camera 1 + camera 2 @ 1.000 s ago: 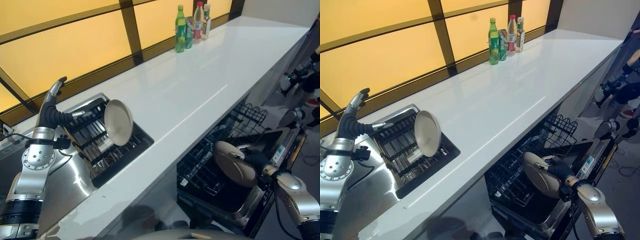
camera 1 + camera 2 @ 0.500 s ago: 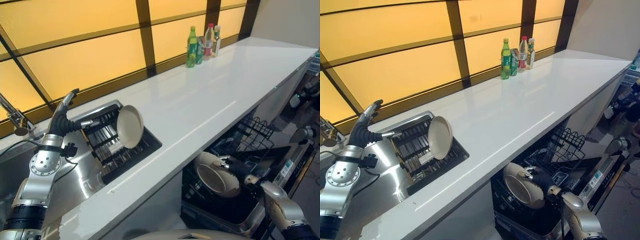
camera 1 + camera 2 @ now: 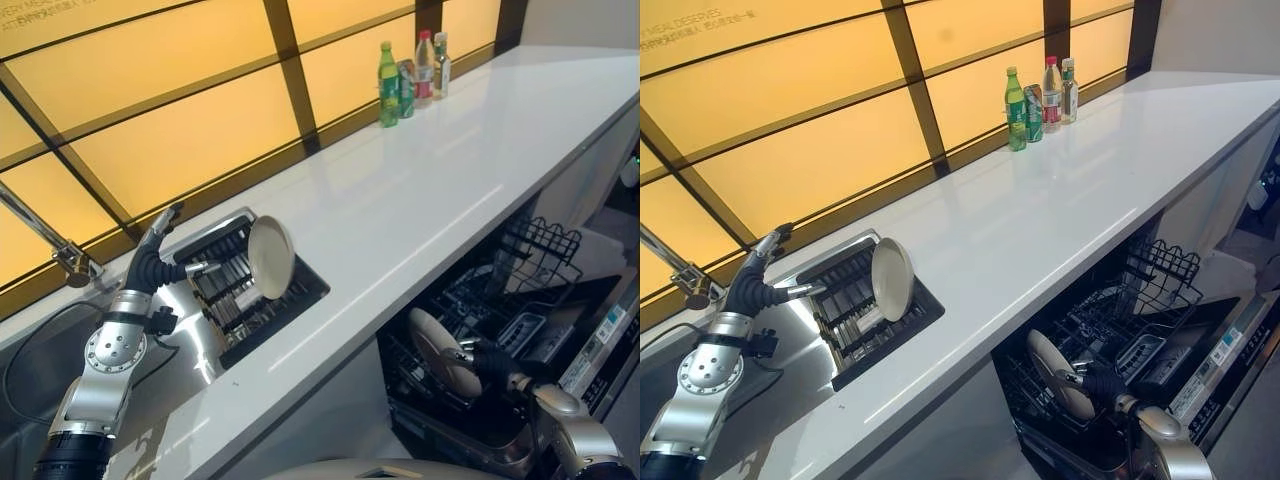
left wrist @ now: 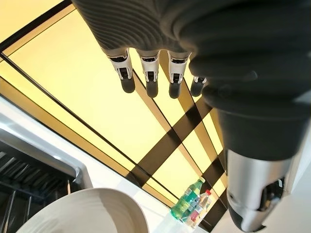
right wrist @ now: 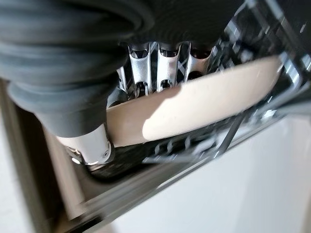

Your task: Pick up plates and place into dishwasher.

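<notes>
A beige plate (image 3: 441, 351) stands tilted on edge among the tines of the dishwasher's lower rack (image 3: 470, 300), below the counter at the right. My right hand (image 3: 492, 362) is shut on the plate's rim. In the right wrist view the fingers (image 5: 163, 68) lie behind the plate (image 5: 194, 109) and the thumb (image 5: 90, 145) is on its near side. A second beige plate (image 3: 271, 256) leans upright in the dark drying rack (image 3: 235, 300) set in the sink. My left hand (image 3: 158, 264) is raised beside that rack, open, with straight fingers (image 4: 150, 80) touching nothing.
The white counter (image 3: 420, 190) runs to the far right, with bottles (image 3: 408, 68) at its back by the yellow window. A faucet (image 3: 55, 250) stands left of the sink. The dishwasher's door (image 3: 600, 345) hangs open, and a black wire basket (image 3: 545, 240) is pulled out above it.
The camera has shifted. My right hand has lowered the plate deeper into the dishwasher rack and turned it more on edge. My left hand keeps its pose by the drying rack.
</notes>
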### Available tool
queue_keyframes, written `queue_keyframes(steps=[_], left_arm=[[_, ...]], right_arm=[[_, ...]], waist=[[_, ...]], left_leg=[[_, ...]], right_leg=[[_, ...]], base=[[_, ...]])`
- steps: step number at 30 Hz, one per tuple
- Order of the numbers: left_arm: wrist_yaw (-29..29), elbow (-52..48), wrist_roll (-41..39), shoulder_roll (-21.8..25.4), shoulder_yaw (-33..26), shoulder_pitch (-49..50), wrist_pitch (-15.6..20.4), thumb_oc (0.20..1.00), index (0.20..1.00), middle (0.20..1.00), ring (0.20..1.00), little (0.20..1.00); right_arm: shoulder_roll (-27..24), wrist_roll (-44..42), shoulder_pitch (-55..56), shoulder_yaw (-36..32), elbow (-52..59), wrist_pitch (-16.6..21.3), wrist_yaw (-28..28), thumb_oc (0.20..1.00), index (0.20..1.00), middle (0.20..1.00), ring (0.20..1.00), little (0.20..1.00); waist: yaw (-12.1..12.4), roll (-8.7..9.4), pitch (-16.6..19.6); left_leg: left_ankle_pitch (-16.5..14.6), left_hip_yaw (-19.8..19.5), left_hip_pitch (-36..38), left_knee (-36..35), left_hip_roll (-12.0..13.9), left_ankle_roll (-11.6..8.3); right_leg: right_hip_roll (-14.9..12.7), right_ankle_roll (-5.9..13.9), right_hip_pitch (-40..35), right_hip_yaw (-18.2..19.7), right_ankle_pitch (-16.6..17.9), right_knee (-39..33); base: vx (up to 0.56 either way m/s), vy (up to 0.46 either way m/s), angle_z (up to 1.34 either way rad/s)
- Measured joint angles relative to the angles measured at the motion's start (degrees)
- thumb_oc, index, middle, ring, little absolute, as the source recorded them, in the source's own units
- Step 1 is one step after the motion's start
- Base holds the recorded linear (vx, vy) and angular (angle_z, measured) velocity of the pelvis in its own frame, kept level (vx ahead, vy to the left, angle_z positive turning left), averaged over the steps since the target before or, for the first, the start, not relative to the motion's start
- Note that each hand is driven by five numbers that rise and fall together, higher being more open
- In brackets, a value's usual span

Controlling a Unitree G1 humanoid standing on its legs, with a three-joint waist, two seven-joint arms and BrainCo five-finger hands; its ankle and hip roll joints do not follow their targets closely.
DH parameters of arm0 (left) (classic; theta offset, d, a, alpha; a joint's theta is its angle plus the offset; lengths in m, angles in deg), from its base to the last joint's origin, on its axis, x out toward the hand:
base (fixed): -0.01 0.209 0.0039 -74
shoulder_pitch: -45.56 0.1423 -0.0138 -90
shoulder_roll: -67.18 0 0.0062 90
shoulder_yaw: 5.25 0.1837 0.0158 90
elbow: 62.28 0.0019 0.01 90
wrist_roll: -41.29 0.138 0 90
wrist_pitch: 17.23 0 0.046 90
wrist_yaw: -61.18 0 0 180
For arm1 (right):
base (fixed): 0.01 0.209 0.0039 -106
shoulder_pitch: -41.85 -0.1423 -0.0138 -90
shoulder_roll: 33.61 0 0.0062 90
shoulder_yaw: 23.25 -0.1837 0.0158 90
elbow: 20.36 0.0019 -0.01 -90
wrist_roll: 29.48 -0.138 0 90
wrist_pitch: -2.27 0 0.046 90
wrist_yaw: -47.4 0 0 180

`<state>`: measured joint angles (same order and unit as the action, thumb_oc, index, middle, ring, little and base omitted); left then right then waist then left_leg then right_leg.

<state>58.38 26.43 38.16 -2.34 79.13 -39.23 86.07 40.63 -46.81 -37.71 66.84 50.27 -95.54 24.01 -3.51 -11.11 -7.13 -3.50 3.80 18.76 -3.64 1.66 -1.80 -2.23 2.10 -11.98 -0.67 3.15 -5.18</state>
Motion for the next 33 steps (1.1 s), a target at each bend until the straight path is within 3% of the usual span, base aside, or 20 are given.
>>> queue_keyframes(steps=[1, 2, 3, 4, 8, 18, 23, 26, 29, 30, 32, 33], left_arm=[[0.41, -0.06, -0.01, 0.00, -0.02, 0.51, -0.01, 1.000, 1.000, 1.000, 1.000, 1.000], [0.78, -0.06, -0.02, 0.00, -0.01, 0.73, -0.02, 1.000, 1.000, 1.000, 1.000, 1.000], [1.20, -0.07, -0.02, 0.00, -0.01, 0.95, -0.02, 1.000, 1.000, 1.000, 1.000, 1.000], [1.45, -0.26, -0.04, 0.00, -0.03, 1.31, -0.02, 1.000, 1.000, 1.000, 1.000, 1.000], [2.04, -1.51, -0.03, 0.01, -0.15, 2.57, -0.02, 1.000, 1.000, 1.000, 1.000, 1.000], [1.21, -1.65, 1.53, 0.04, -3.50, 4.76, 2.53, 1.000, 1.000, 1.000, 1.000, 1.000], [-1.92, -1.59, 3.06, 0.38, -5.23, 4.61, 3.81, 1.000, 1.000, 1.000, 1.000, 1.000], [-4.78, -1.05, 6.18, 0.83, -7.09, 4.60, 4.55, 1.000, 1.000, 1.000, 1.000, 1.000], [-8.64, -0.10, 10.28, 1.74, -7.34, 4.75, 6.63, 1.000, 1.000, 1.000, 1.000, 1.000], [-10.23, 0.08, 12.17, 2.48, -7.32, 5.19, 7.51, 1.000, 1.000, 1.000, 1.000, 1.000], [-13.50, 0.25, 15.47, 6.14, -7.34, 5.04, 8.72, 1.000, 1.000, 1.000, 1.000, 1.000], [-14.68, 0.49, 16.51, 8.69, -7.36, 4.73, 9.00, 1.000, 1.000, 1.000, 1.000, 1.000]], right_arm=[[0.00, 0.66, 0.03, -0.28, -0.11, 0.06, 0.31, 0.200, 0.200, 0.200, 0.200, 0.200], [0.01, 1.01, 0.14, -0.36, -0.12, 0.13, 0.48, 0.520, 0.520, 0.520, 0.520, 0.520], [0.00, 1.04, 0.48, -0.65, -0.11, 0.16, 0.70, 0.956, 0.956, 0.956, 0.956, 0.956], [0.00, 1.83, 1.08, -1.40, -0.07, 0.11, 1.31, 1.000, 1.000, 1.000, 1.000, 1.000], [-0.43, 4.43, 5.27, -4.61, 0.29, 0.20, 2.76, 1.000, 1.000, 1.000, 1.000, 1.000], [-1.06, 5.44, 9.62, -14.04, 14.55, 0.68, 5.66, 1.000, 1.000, 1.000, 1.000, 1.000], [-0.76, 4.81, 9.43, -17.08, 20.32, 0.89, 5.56, 1.000, 1.000, 1.000, 1.000, 1.000], [-0.14, 4.28, 8.67, -17.62, 22.71, 1.68, 5.65, 1.000, 1.000, 1.000, 1.000, 1.000], [0.23, 4.15, 7.84, -17.49, 23.98, 3.26, 5.87, 1.000, 1.000, 1.000, 1.000, 1.000], [0.18, 4.11, 7.37, -17.31, 24.13, 3.40, 6.23, 1.000, 1.000, 1.000, 1.000, 1.000], [0.16, 3.74, 6.19, -16.31, 24.09, 3.39, 6.77, 1.000, 1.000, 1.000, 1.000, 1.000], [0.11, 3.25, 5.31, -15.62, 24.11, 3.40, 6.92, 1.000, 1.000, 1.000, 1.000, 1.000]], waist=[[0.04, 0.00, 0.00], [0.01, 0.03, -0.05], [-0.05, 0.06, -0.10], [-0.10, 0.04, -0.10], [-0.18, -0.02, -0.27], [-2.23, 1.04, -0.91], [-2.23, 3.47, -0.39], [-1.20, 7.20, -0.64], [-0.33, 8.44, -0.30], [0.17, 8.26, -0.17], [1.14, 8.01, -0.18], [1.11, 7.81, -0.23]], left_leg=[[-0.06, 0.00, 0.16, 0.00, 0.01, 0.05], [-0.11, 0.00, 0.50, -0.02, 0.03, 0.05], [-0.23, 0.00, 0.61, -0.06, 0.06, 0.01], [-0.63, 0.00, 0.74, -0.01, 0.10, -0.04], [-0.66, -0.02, 0.68, 0.11, 0.12, 0.16], [-0.77, 0.32, 0.62, 0.32, 0.71, -0.08], [-1.90, -0.10, -1.43, 5.53, 0.85, -1.33], [-1.34, -3.14, -7.60, 19.61, -1.64, -2.13], [-0.63, -8.72, -13.23, 30.49, -4.02, -1.73], [-2.35, -11.45, -13.49, 29.22, -5.66, -1.03], [-2.67, -13.97, -14.53, 22.85, -6.41, -0.42], [-3.45, -15.29, -14.60, 19.52, -6.52, 0.79]], right_leg=[[-0.01, -0.02, -0.04, 0.00, -0.02, 0.16], [0.00, -0.02, -0.34, 0.00, -0.02, 0.22], [0.02, -0.04, -0.83, 0.00, -0.04, 0.27], [0.06, 0.01, -0.83, 0.01, -0.23, 0.79], [0.06, 0.13, 0.38, 0.03, -1.54, 3.41], [0.65, -0.04, 2.42, 0.21, -3.77, 7.08], [0.74, -1.42, 6.42, 0.95, -8.00, 14.43], [-0.86, -2.20, 6.81, 3.44, -8.61, 16.05], [-0.82, -3.30, 6.62, 6.08, -7.96, 16.06], [-0.80, -3.40, 7.34, 7.47, -7.88, 16.36], [0.51, -3.44, 10.21, 10.10, -7.86, 18.20], [1.53, -3.36, 11.59, 10.93, -7.81, 18.84]], base=[[0.07, -0.043, 0.02], [0.06, -0.041, -0.01], [0.04, -0.031, -0.01], [0.03, -0.034, 0.00], [0.00, -0.058, 0.00], [-0.04, -0.097, -0.02], [-0.10, -0.077, -0.08], [-0.10, -0.062, -0.43], [-0.06, 0.014, -0.38], [-0.04, 0.058, -0.61], [-0.01, 0.076, -0.69], [0.03, 0.076, -0.54]])
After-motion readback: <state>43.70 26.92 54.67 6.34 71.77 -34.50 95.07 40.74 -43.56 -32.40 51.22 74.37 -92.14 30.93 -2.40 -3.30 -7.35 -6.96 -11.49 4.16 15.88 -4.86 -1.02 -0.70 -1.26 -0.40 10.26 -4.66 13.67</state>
